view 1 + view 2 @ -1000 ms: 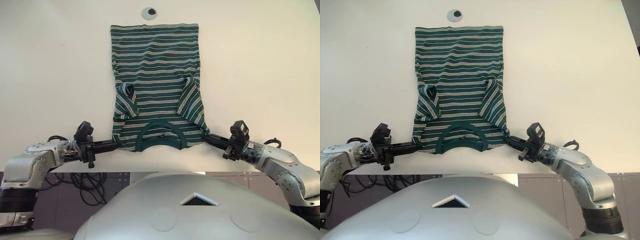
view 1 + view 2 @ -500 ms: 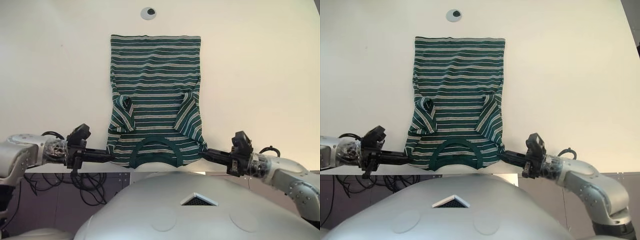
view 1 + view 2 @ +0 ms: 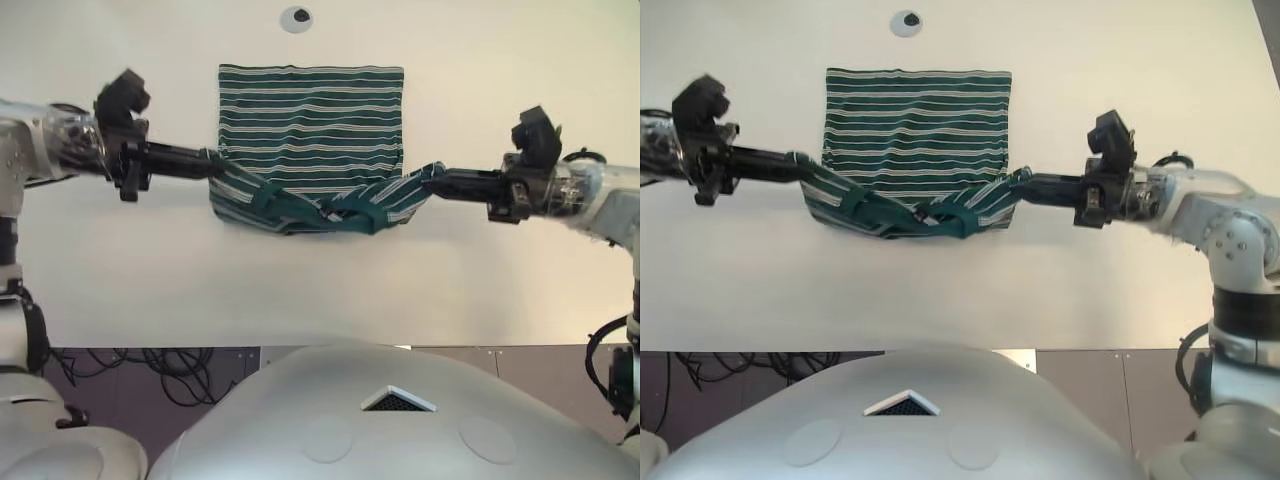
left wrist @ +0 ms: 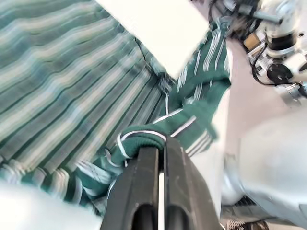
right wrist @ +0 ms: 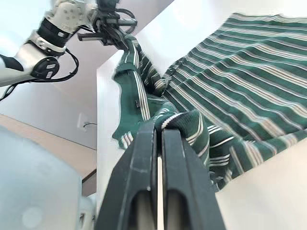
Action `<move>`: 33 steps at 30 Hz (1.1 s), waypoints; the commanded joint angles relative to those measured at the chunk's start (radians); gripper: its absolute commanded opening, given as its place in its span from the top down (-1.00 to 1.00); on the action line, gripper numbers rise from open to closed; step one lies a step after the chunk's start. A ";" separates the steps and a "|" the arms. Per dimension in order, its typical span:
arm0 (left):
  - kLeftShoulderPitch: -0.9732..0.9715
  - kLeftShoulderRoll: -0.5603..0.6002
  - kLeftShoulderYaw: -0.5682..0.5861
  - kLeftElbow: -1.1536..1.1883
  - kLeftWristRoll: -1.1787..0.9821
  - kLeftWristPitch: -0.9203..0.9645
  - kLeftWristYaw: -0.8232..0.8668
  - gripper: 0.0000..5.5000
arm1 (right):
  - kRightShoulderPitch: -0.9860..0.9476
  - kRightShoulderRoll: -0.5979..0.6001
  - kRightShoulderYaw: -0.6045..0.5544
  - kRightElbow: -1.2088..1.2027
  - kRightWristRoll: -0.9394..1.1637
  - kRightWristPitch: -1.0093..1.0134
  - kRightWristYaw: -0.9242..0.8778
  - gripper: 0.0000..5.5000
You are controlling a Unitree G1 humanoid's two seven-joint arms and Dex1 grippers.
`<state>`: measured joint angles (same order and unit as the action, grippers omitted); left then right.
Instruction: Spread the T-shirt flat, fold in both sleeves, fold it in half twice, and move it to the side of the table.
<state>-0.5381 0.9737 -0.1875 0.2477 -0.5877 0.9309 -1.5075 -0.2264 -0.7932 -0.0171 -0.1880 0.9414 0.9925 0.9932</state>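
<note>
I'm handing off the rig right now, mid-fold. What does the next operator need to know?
Left pincer: shut on the T-shirt at its left shoulder corner, held above the table.
Right pincer: shut on the right shoulder corner, also raised.
T-shirt: the hem half lies flat mid-table, hem away from the robot. The collar end sags between the pincers over the flat part.
Done: spread flat; sleeves seem folded in.
Left: lay the collar end on the hem, release, fold in half again, move it to the table's side.
</note>
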 commanded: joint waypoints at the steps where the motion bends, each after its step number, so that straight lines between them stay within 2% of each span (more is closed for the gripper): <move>1: -0.188 -0.103 -0.057 0.251 0.128 -0.128 -0.011 1.00 | -0.226 0.038 0.087 0.195 -0.102 -0.044 0.087 0.99; 3: -0.252 -0.142 -0.062 0.396 0.186 -0.203 -0.015 1.00 | -0.338 0.077 0.148 0.355 -0.182 -0.097 0.151 0.99; 9: -0.390 -0.216 -0.020 0.736 0.301 -0.385 0.007 1.00 | -0.576 0.220 0.227 0.754 -0.366 -0.242 0.291 0.99; 14: -0.494 -0.294 0.035 0.916 0.365 -0.515 0.111 1.00 | -0.691 0.313 0.189 1.021 -0.472 -0.388 0.283 0.99; 23: -0.530 -0.416 0.101 1.053 0.462 -0.643 0.347 1.00 | -0.803 0.445 0.106 1.366 -0.630 -0.673 0.131 0.99; 33: -0.455 -0.469 0.191 1.086 0.507 -0.696 0.546 1.00 | -0.784 0.511 0.009 1.480 -0.719 -0.786 -0.034 0.99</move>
<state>-1.0084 0.5144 -0.0074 1.3293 -0.0954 0.2516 -0.9849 -1.0020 -0.2837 0.0103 1.2806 0.2347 0.2197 0.9762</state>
